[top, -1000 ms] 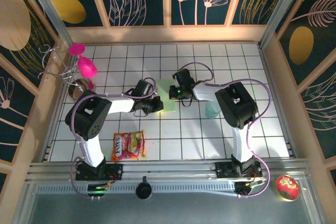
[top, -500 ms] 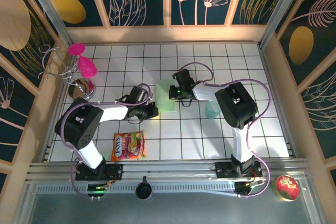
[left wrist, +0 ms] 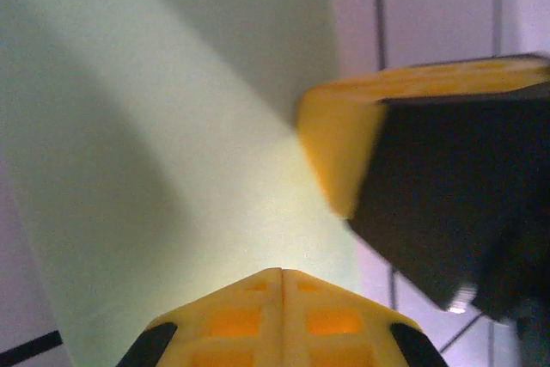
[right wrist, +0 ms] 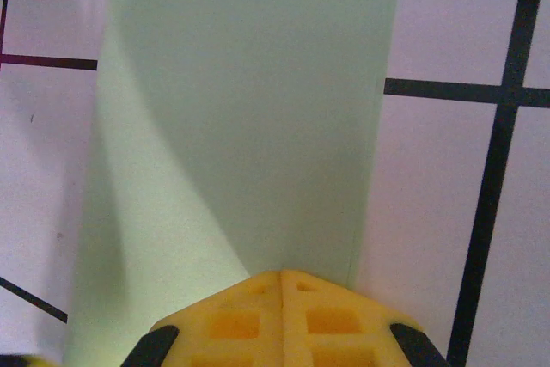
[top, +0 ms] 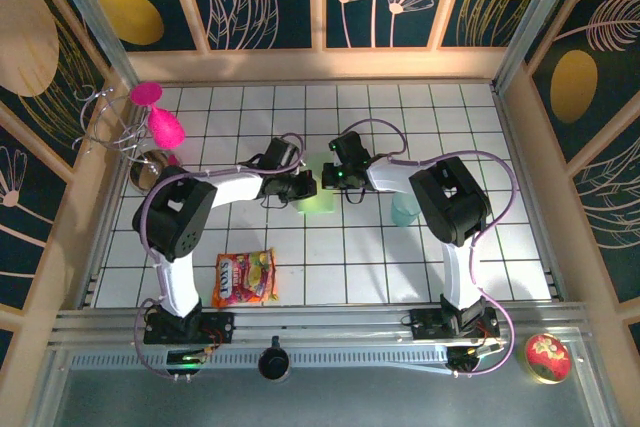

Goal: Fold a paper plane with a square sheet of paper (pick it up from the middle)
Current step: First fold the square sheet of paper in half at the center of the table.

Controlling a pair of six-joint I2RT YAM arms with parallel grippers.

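The square sheet of paper (top: 318, 203) lies flat near the middle of the tiled surface (top: 400, 267). It is pale mint green and shows as a narrow, straight-edged strip rather than a full square.

To the right of the paper, past the right arm's wrist, a translucent teal cup (top: 405, 210) stands close against the arm's elbow. Toward the near edge and left of the paper lies a bright candy bag (top: 245, 278), well apart from it. Far to the left of the paper, at the surface's edge, are a metal bowl (top: 148, 169), a wire stand (top: 100, 112) and two pink objects (top: 167, 128). Far to the near right of the paper, off the tiles on the front ledge, sits a round red-topped tin (top: 546, 357). None of these touches the paper. The only things crowding it are the two arms, which meet over it from either side.

The left claw (left wrist: 282, 281) has its yellow fingers pressed together, tip held just above the left part of the paper. The paper lies flat beside it. The right claw (right wrist: 282, 281) is likewise pressed together, its tip set on the paper close to the strip's right edge. From the left wrist, a yellow finger (left wrist: 339, 139) of the right claw shows just beside the left one, down on the same sheet. Neither claw visibly has paper between its fingers, so only the right one looks to be touching it from above. Whether any is nipped I cannot tell.
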